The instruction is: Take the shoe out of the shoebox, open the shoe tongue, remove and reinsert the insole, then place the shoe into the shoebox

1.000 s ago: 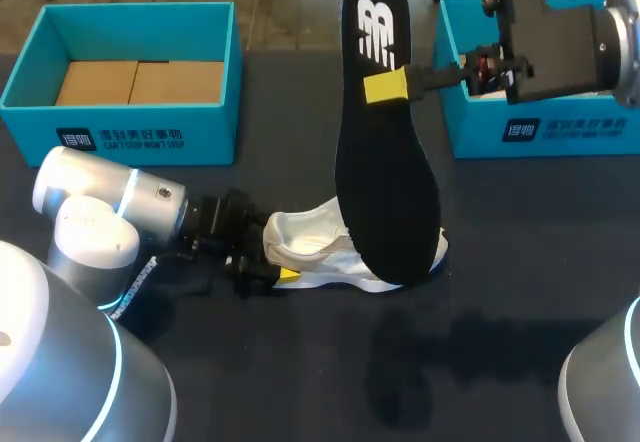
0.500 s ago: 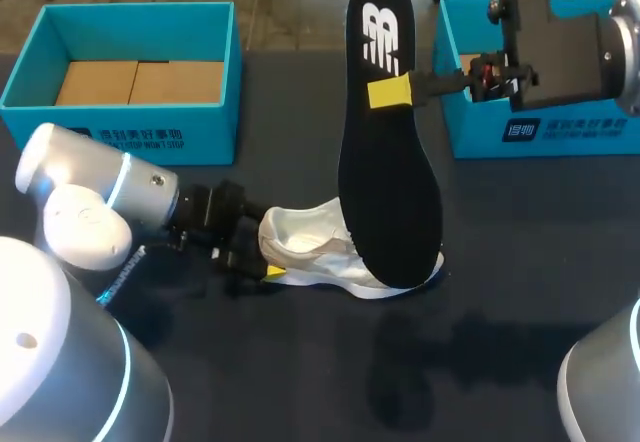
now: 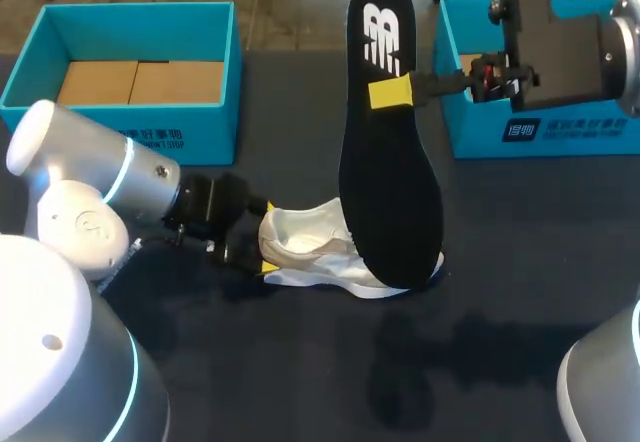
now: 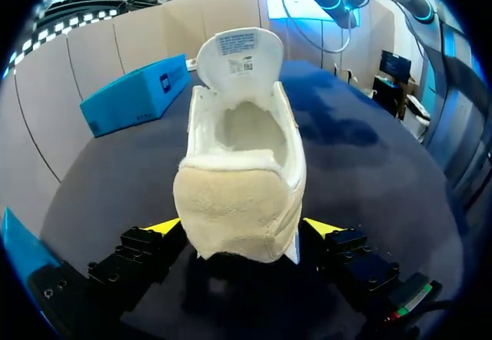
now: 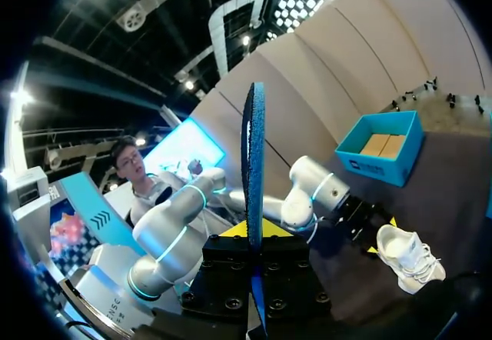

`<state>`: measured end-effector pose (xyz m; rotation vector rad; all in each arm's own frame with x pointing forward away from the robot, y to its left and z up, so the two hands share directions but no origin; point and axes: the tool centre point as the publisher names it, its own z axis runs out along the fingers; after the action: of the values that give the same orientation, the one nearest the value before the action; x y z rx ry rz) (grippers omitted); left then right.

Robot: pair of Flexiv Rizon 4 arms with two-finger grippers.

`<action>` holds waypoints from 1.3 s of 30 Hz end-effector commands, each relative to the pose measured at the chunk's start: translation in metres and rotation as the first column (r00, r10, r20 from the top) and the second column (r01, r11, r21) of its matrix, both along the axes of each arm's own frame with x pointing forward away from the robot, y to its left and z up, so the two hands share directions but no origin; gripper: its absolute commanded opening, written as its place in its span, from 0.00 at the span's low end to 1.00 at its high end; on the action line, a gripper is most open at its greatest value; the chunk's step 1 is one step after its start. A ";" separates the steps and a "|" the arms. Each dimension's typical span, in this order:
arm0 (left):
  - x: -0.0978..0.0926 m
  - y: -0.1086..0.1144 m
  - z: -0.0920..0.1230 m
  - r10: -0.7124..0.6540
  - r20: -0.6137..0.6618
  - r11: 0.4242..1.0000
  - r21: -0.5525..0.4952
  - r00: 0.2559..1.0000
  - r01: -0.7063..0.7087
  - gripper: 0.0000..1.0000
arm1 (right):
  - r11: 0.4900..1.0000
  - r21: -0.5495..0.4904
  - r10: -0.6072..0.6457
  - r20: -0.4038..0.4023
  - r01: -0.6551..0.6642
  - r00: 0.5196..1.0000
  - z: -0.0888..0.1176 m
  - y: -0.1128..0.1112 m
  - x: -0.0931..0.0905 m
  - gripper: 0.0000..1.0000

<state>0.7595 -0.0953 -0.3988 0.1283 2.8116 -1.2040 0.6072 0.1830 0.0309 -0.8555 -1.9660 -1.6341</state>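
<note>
Our left gripper clamps the shoe at its heel, mid-table. Our right gripper pinches the insole upright over it. Left box and right box flank the far edge.

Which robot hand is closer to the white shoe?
Left. The left hand grips the white shoe by its heel, one finger on each side. The right hand is raised, apart from the shoe, holding the black insole upright.

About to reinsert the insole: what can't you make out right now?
Shoe toe: head view, behind the insole; left wrist view, behind the raised tongue.
Right shoebox inside: head view, blocked by the right arm.
Insole's faces: right wrist view shows only its edge.
</note>
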 end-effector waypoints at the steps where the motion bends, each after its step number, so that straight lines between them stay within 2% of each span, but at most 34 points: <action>1: -0.001 0.001 0.011 -0.005 0.024 0.992 0.126 1.000 0.002 1.00 | 1.000 -0.002 -0.001 -0.002 0.001 1.000 0.000 0.003 0.001 0.00; 6: 0.008 0.006 0.015 0.002 0.040 0.975 0.223 0.999 -0.011 1.00 | 1.000 -0.002 -0.001 -0.002 0.001 1.000 0.000 0.003 0.001 0.00; 32: 0.010 0.007 0.017 0.005 0.040 0.975 0.222 0.999 -0.014 1.00 | 1.000 -0.002 -0.001 -0.002 0.001 1.000 0.000 0.003 0.001 0.00; 39: 0.002 0.009 0.028 0.016 0.076 0.933 0.356 0.997 -0.042 1.00 | 1.000 -0.002 -0.001 -0.002 0.001 1.000 0.000 0.003 0.001 0.00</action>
<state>0.7661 -0.0832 -0.3836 0.1546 2.9017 -0.7756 0.6068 0.1829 0.0300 -0.8562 -1.9648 -1.6360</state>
